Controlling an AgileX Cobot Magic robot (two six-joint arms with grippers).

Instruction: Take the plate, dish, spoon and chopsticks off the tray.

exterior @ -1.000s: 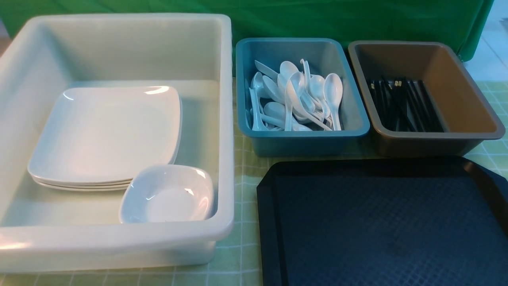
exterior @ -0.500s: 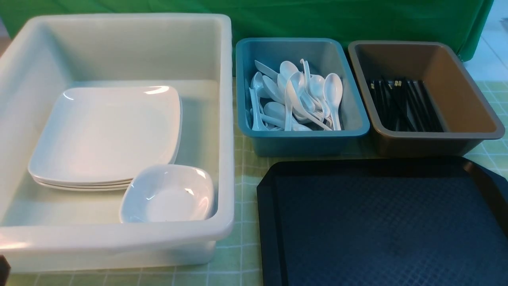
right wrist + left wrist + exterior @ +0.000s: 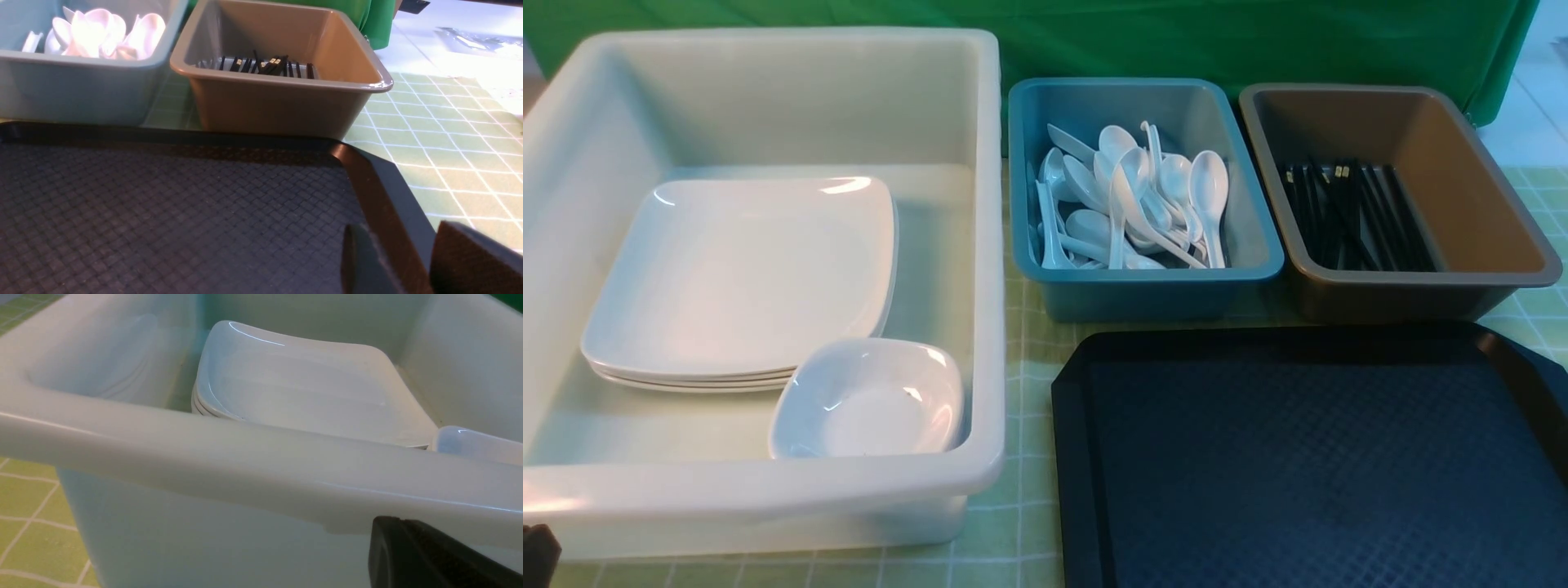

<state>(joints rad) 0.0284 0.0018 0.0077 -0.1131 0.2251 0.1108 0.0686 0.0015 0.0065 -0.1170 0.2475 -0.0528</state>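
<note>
The black tray (image 3: 1307,457) lies at the front right with nothing on it; it also shows in the right wrist view (image 3: 163,212). A stack of white plates (image 3: 735,278) and a small white dish (image 3: 870,400) sit in the big white tub (image 3: 768,490). White spoons (image 3: 1135,204) fill the teal bin. Black chopsticks (image 3: 1352,216) lie in the brown bin. My left gripper (image 3: 402,522) is shut and empty, just outside the tub's near wall; only a dark bit of it (image 3: 538,551) shows in the front view. My right gripper (image 3: 408,253) is open over the tray's right rim.
The teal bin (image 3: 1143,286) and the brown bin (image 3: 1405,290) stand side by side behind the tray. A green checked cloth (image 3: 1021,523) covers the table. A green curtain (image 3: 1176,41) hangs at the back.
A dark part of my left gripper has come further into view at the lower left corner of the front view. Nothing else has moved.
</note>
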